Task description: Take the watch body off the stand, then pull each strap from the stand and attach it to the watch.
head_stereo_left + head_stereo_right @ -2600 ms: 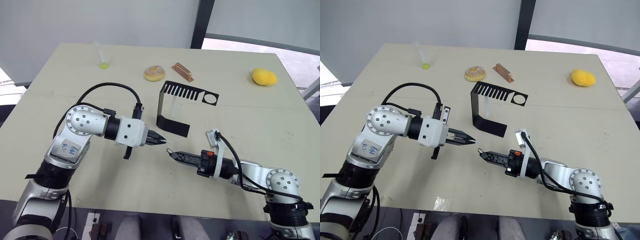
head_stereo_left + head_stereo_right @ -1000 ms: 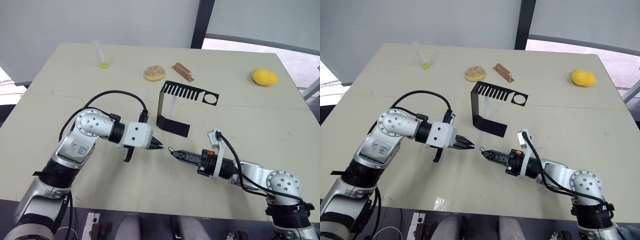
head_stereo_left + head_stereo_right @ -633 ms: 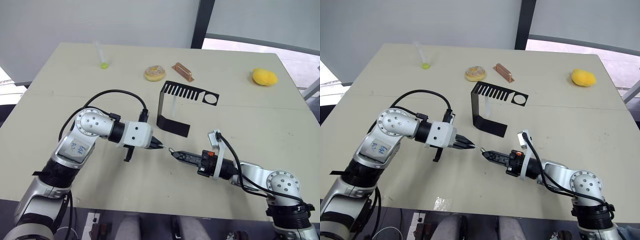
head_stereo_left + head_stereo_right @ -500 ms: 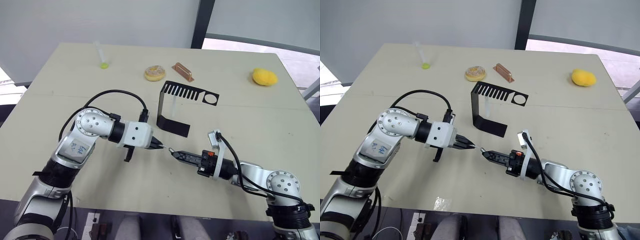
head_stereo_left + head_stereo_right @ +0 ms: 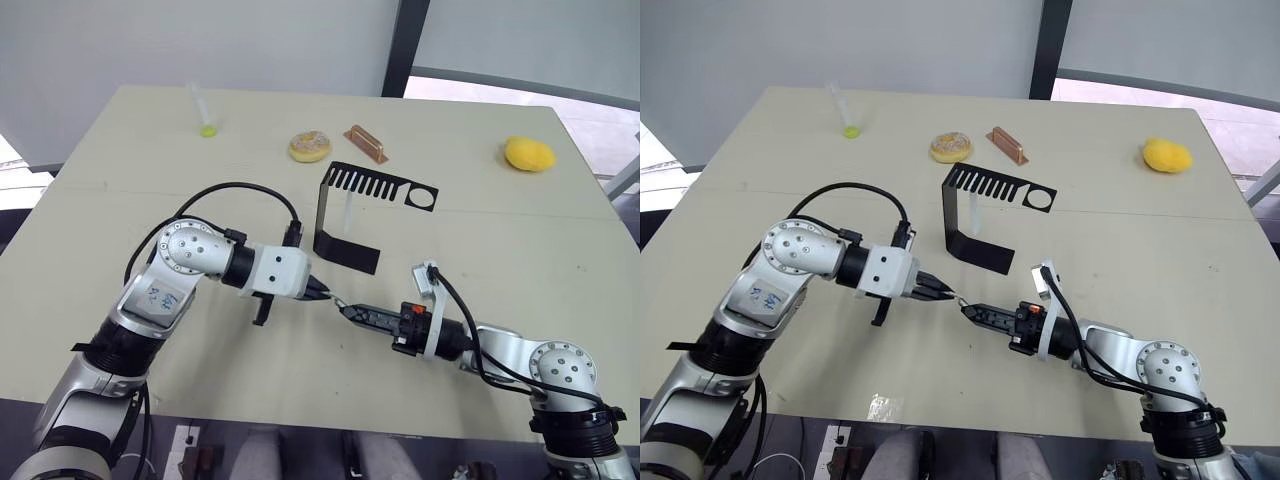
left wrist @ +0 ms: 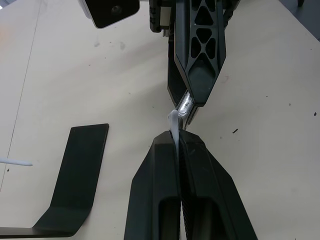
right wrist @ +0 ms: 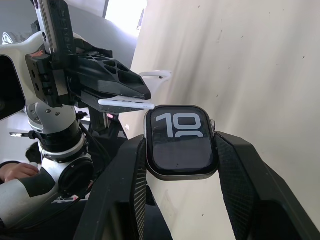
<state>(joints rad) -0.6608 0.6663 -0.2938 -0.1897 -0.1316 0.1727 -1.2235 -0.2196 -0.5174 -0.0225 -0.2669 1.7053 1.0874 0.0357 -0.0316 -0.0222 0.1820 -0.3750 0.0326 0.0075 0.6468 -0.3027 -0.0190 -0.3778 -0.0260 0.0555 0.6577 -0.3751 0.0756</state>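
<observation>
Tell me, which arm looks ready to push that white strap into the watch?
The left. Its left gripper is shut on a white strap whose end sits right beside the watch body, which the right gripper holds clamped, probably just to steady it.

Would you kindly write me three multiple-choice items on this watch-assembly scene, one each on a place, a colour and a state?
1. Where is the watch body?
A. on the stand
B. between the right tool's fingers
C. beside the doughnut

2. What colour is the strap in the left tool?
A. white
B. black
C. yellow

3. How is the left tool?
A. wide open
B. shut on the strap
C. resting on the table

Answers:
1 B: the right wrist view shows the fingers on both of its sides.
2 A: it shows pale white.
3 B: its fingers pinch the strap.
</observation>
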